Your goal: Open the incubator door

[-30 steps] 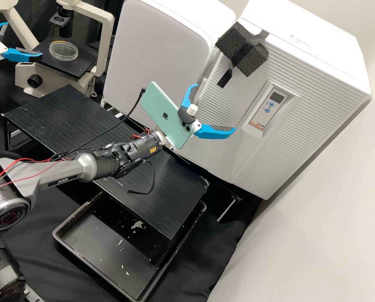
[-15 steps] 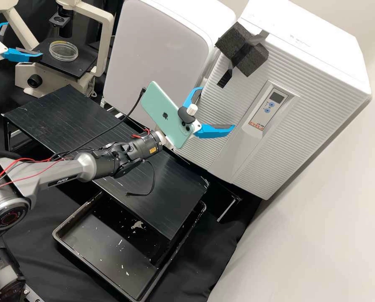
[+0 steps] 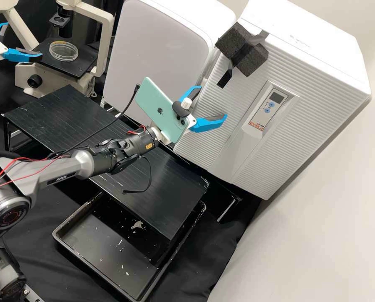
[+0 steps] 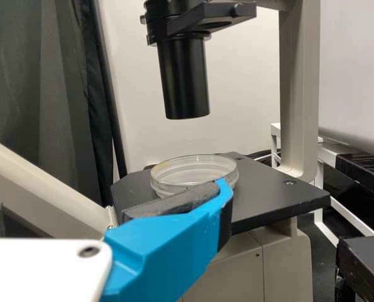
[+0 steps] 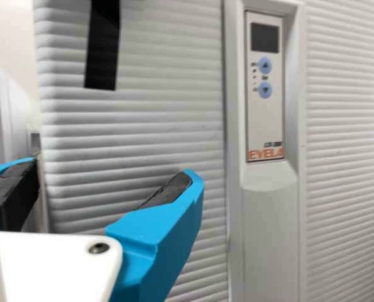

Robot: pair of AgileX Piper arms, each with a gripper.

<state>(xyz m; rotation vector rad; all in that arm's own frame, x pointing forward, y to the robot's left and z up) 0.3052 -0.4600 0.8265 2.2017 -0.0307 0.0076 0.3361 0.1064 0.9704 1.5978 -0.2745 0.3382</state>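
Since the earlier frame, the right gripper [image 3: 213,101] has moved across the front of the incubator [image 3: 321,50], towards the white box [image 3: 158,54] beside the incubator, and its fingers have drawn nearer together. It holds nothing, with a moderate gap between them; whether either touches the ribbed door [image 3: 288,142] cannot be told. That door is closed on the incubator's front. Well apart from the incubator, the left gripper [image 3: 24,40] stands wide and empty near the microscope [image 3: 76,66].

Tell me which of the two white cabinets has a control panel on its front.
The ribbed cabinet, bearing a black block; the smooth cabinet has no panel.
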